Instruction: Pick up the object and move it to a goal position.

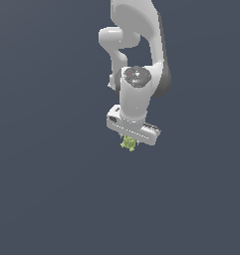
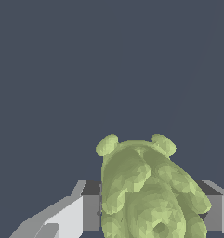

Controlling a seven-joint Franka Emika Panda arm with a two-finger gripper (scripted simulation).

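Observation:
The object (image 1: pixel 128 144) is a tiny yellow-green lumpy item with small knobs, peeking out just below the white arm's hand in the exterior view. My gripper (image 1: pixel 129 141) points down over it, its fingers mostly hidden behind the hand. In the wrist view the object (image 2: pixel 148 190) fills the space between the two grey-white fingers (image 2: pixel 81 211), which press against both of its sides. The gripper (image 2: pixel 153 209) is shut on the object.
The white arm (image 1: pixel 136 60) reaches down from the top of the exterior view. All around lies a plain dark blue-grey surface (image 1: pixel 52 189) with nothing else on it in view.

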